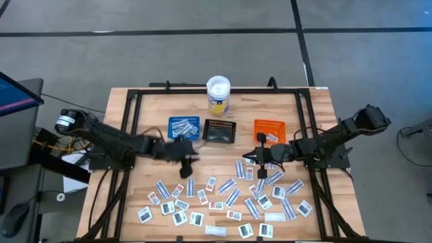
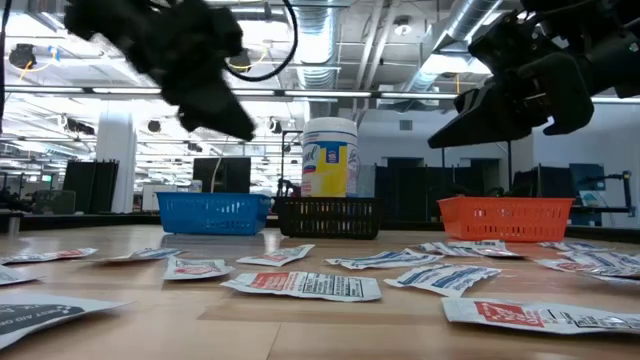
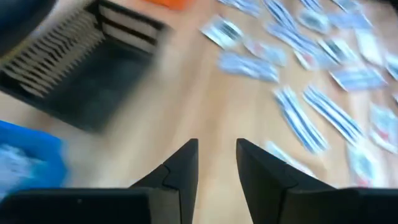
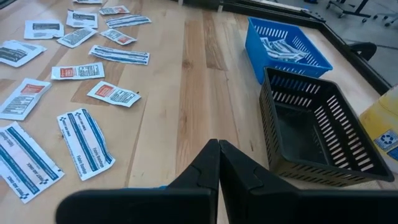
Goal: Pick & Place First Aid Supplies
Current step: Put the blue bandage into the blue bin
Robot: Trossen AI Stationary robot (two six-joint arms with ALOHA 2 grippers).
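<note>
Wooden table (image 1: 155,108), packets (image 1: 229,199) scattered across its near half, a few already in the blue tray (image 1: 183,126). Left gripper (image 1: 186,169) hangs just in front of that tray, fingers (image 3: 180,171) parted, nothing between them. Right gripper (image 1: 260,156) hovers by the orange tray (image 1: 268,128), fingers pressed together.

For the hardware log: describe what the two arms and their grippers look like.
Both arms are dark, jointed links with black cables running along them. The left gripper and right gripper each end in two black, wedge-shaped fingers tapering to flat tips. The left arm's elbow carries a round silver-and-black part. No markings are legible.
</note>
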